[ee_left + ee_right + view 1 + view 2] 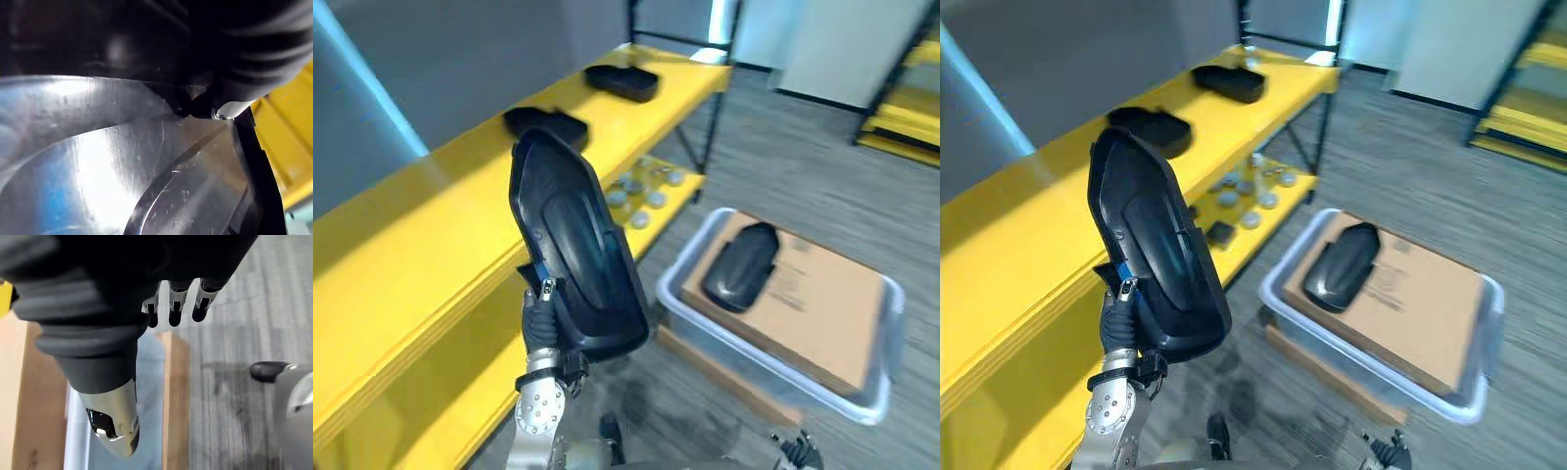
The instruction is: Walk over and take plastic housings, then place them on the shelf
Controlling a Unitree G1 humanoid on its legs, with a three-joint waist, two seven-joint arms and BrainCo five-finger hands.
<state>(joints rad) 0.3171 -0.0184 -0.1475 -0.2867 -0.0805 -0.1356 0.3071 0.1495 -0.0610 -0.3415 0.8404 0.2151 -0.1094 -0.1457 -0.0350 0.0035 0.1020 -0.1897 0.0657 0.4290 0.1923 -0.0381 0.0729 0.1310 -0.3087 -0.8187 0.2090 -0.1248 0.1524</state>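
Yellow shelf (411, 255) beside the fingers of the left hand (540, 331), black housing (546, 124) and second housing (622, 81) on its top board beyond them, clear bin (783, 377) on grey floor (783, 166) to their right.

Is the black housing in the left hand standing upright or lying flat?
Upright, leaning a little: the left hand grips the housing by its lower end.

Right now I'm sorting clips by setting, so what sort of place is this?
Probably a factory stockroom or workshop: a yellow shelf carries black plastic housings, a grey bin on the floor holds a cardboard box with another housing, and more yellow racking stands further off.
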